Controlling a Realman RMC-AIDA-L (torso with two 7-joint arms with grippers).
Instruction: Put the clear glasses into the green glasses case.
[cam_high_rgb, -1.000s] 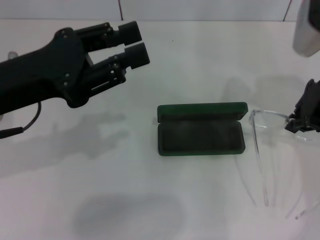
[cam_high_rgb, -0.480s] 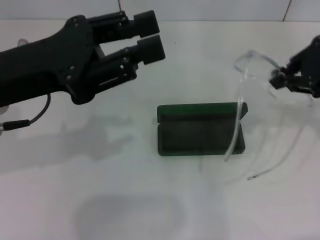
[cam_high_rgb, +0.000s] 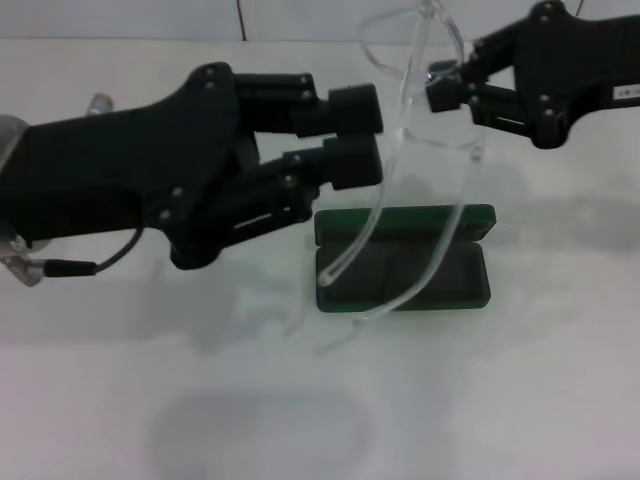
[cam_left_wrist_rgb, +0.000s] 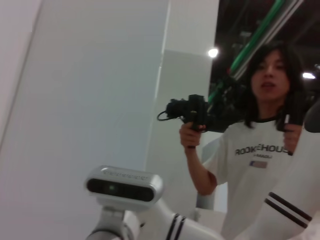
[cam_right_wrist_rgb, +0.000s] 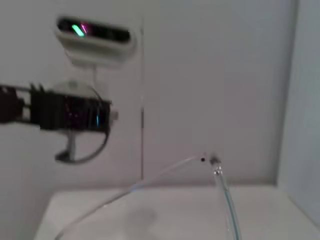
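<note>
The glasses (cam_high_rgb: 415, 150) hung in the air above the open case (cam_high_rgb: 403, 260), temple arms dangling over its tray, clamped in the right gripper (cam_high_rgb: 440, 88). The left gripper (cam_high_rgb: 365, 138), fingers slightly apart, seemingly empty, hovered just left.

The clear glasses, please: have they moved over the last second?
Yes. The clear glasses rose from beside the green glasses case to above it.
</note>
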